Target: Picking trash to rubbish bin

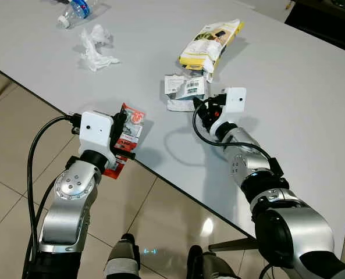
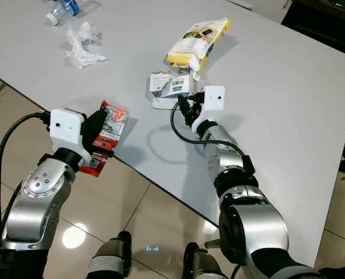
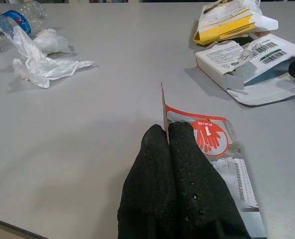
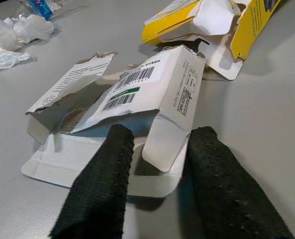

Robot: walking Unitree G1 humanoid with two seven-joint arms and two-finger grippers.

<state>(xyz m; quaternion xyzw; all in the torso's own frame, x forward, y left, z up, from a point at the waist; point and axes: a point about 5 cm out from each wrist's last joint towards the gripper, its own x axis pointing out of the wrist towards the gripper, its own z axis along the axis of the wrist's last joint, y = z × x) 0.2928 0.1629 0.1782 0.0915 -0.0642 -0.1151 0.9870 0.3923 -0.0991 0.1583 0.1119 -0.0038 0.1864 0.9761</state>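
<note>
Parted around the near flap of the torn white box, the right gripper is best pushed further in before closing, so both layers are caught; meanwhile, the left gripper is clamped on a red packet.

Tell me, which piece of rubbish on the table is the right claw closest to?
The torn white box with barcodes: the right gripper has its open fingers at its flap. The yellow packet, crumpled tissue and plastic bottle lie farther off.
</note>
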